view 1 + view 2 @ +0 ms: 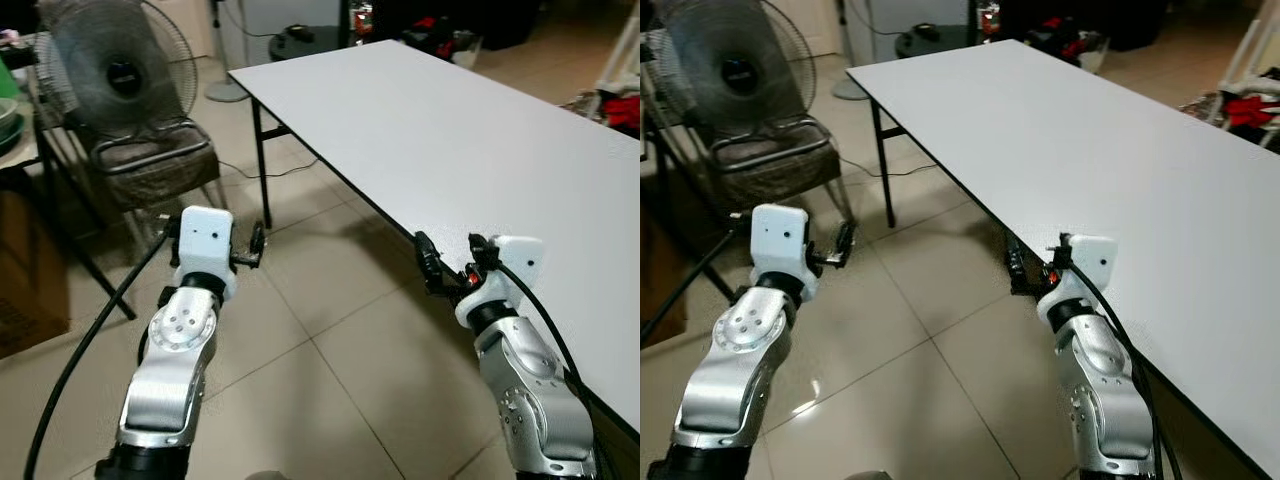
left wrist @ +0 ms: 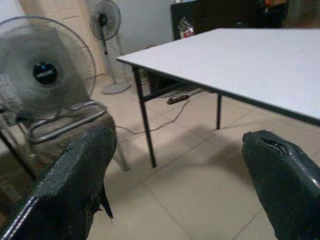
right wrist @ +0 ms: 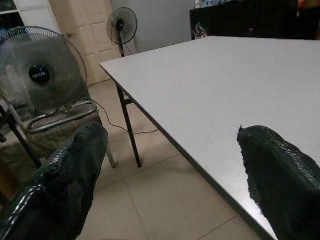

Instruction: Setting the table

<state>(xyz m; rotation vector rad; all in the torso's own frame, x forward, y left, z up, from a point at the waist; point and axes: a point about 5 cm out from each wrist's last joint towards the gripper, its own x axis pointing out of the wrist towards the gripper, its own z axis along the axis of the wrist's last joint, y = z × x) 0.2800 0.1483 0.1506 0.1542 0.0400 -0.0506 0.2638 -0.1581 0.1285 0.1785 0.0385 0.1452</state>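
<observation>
The white table (image 1: 470, 150) is stretching away on the robot's right, its dark near edge running diagonally past the right gripper (image 1: 445, 268), which is hovering at that edge with fingers (image 3: 280, 175) spread wide; the left gripper (image 1: 257, 245) is hanging over open tiled floor (image 1: 330, 350), well apart from the table, its fingers (image 2: 75, 180) likewise spread; both are holding nothing. A black table leg (image 1: 262, 165) is standing at the far corner; a chair (image 1: 150, 160) carrying a fan (image 1: 120, 70) is sitting to the left; a second fan (image 2: 104, 20) is standing by the far wall; a cable (image 1: 80, 350) is trailing beside the left arm.
</observation>
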